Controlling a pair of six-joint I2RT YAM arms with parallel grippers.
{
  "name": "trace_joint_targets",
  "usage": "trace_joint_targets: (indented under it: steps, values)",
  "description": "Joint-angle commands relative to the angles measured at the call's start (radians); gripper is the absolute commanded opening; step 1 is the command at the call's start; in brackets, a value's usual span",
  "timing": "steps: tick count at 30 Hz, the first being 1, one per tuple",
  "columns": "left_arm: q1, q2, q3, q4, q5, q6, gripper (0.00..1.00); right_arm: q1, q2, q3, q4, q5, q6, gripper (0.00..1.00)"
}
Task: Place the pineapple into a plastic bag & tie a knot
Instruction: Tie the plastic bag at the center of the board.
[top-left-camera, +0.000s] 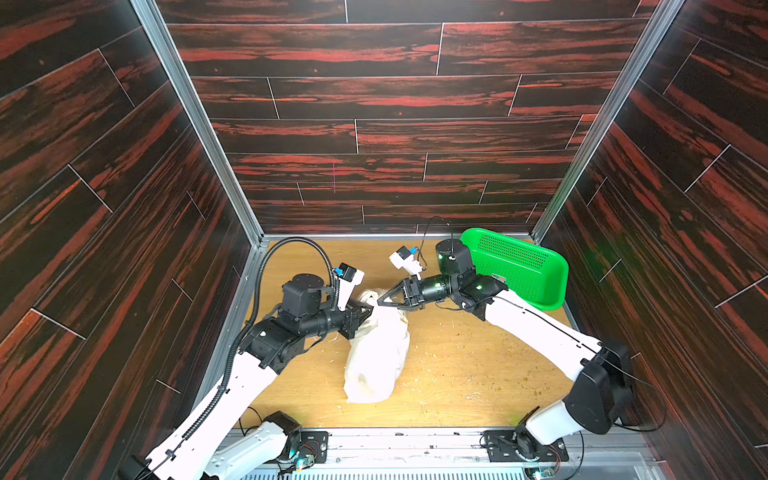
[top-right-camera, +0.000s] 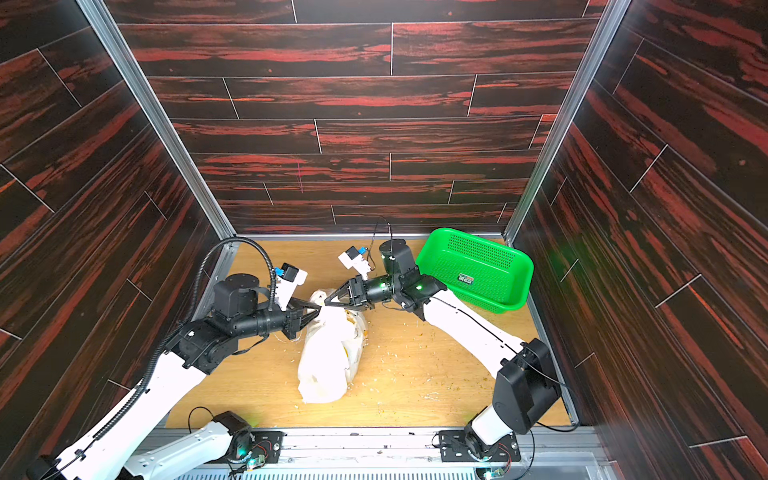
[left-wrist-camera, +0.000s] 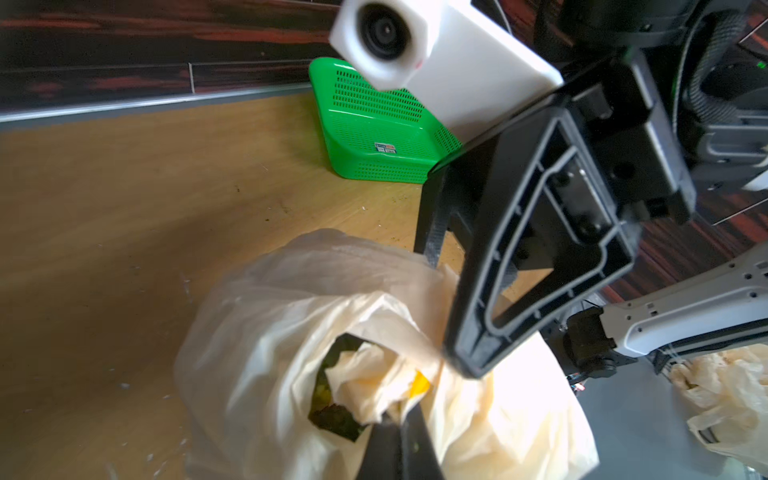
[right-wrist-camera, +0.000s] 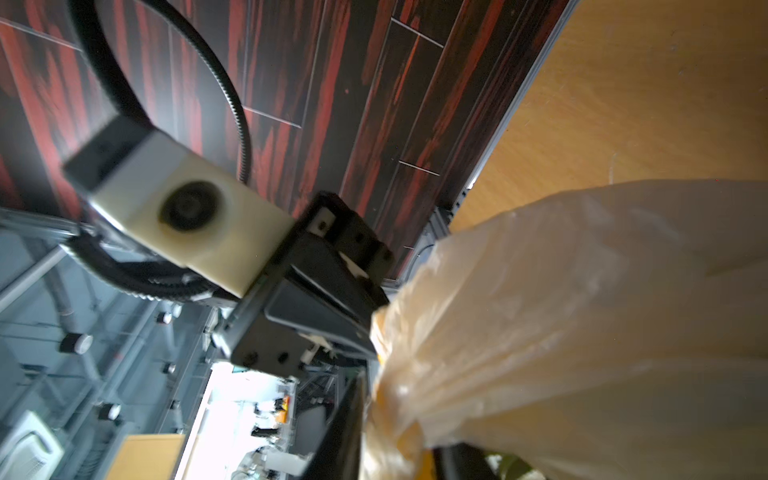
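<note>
The white plastic bag lies lengthwise mid-table, bulging. Through its gathered mouth in the left wrist view, the dark green pineapple shows inside the bag. My left gripper is shut on a bunched strip of the bag's top. From the opposite side, my right gripper meets it at the same end, jaws apart with bag plastic lying between them. The knot is out of view.
A green perforated basket leans at the back right corner, close behind the right arm. Small crumbs and white scraps litter the wooden tabletop. Dark wood-pattern walls enclose the table on three sides.
</note>
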Motion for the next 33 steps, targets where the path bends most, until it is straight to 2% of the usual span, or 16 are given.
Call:
trace_joint_targets:
  steps: [1, 9, 14, 18, 22, 24, 27, 33]
  values:
    - [0.005, -0.022, 0.043, -0.054, -0.023, 0.040, 0.00, 0.000, -0.031, 0.041, -0.080, 0.044, -0.061, 0.39]
    - [0.005, -0.004, 0.065, -0.053, -0.040, 0.050, 0.00, 0.001, -0.088, 0.060, -0.273, 0.169, -0.174, 0.54]
    - [0.005, -0.005, 0.062, -0.041, -0.042, 0.044, 0.00, 0.005, -0.197, 0.056, -0.414, 0.388, -0.285, 0.56]
    - [0.005, -0.008, 0.054, -0.040, -0.040, 0.045, 0.00, 0.047, -0.324, -0.023, -0.423, 0.611, -0.426, 0.56]
    - [0.005, -0.007, 0.055, -0.035, -0.037, 0.045, 0.00, 0.208, -0.436, -0.161, -0.304, 0.776, -0.704, 0.56]
    - [0.006, -0.005, 0.057, -0.034, -0.036, 0.046, 0.00, 0.272, -0.445, -0.201, -0.273, 0.805, -0.832, 0.56]
    - [0.005, -0.007, 0.056, -0.034, -0.038, 0.044, 0.00, 0.322, -0.414, -0.206, -0.265, 0.863, -0.938, 0.54]
    - [0.005, -0.010, 0.051, -0.035, -0.040, 0.043, 0.00, 0.344, -0.369, -0.203, -0.214, 0.935, -1.019, 0.53]
